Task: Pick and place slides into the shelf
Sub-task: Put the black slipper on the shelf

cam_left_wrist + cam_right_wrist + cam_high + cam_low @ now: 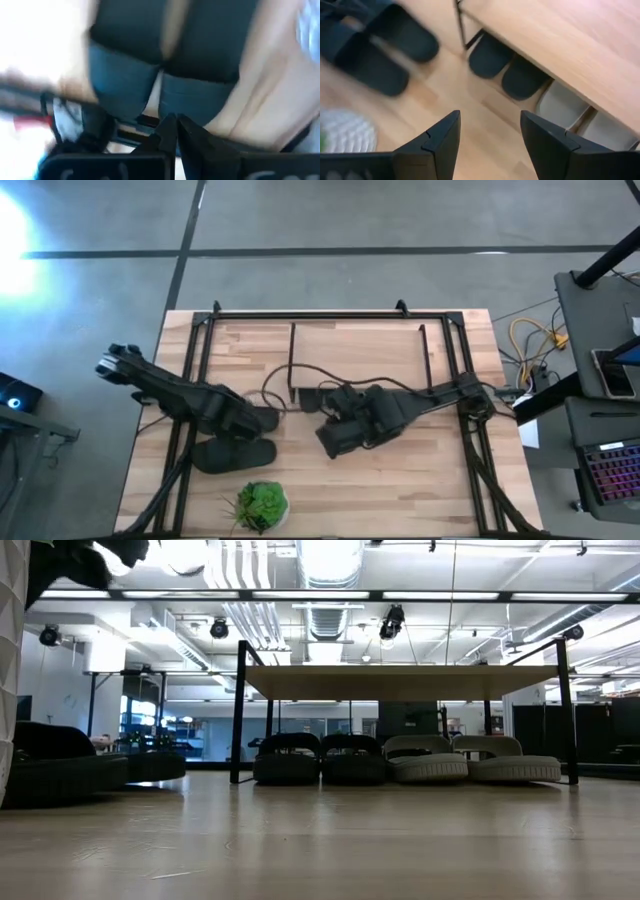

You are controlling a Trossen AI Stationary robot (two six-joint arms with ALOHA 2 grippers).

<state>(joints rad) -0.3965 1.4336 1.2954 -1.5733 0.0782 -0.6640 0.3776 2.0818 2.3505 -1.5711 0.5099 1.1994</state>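
The shelf (pixel 360 350) stands at the table's far middle; it also shows in the low view (pixel 400 682). Under it a dark pair of slides (pixel 320 762) and a light grey pair (pixel 470 762) rest on their soles. A black pair (pixel 235 452) lies on the table at the near left, soles down (pixel 60 765). My left gripper (pixel 173 125) is shut and hovers above this pair (pixel 125 75); it also shows in the high view (pixel 270 420). My right gripper (pixel 490 130) is open and empty, above the table's middle (pixel 328 442), facing the shelf (pixel 560 45).
A small green plant in a white pot (pixel 262 505) stands at the table's near edge, close to the black pair. A black metal frame (pixel 200 330) runs around the tabletop. Bare wood lies between the shelf and the near edge (pixel 400 480).
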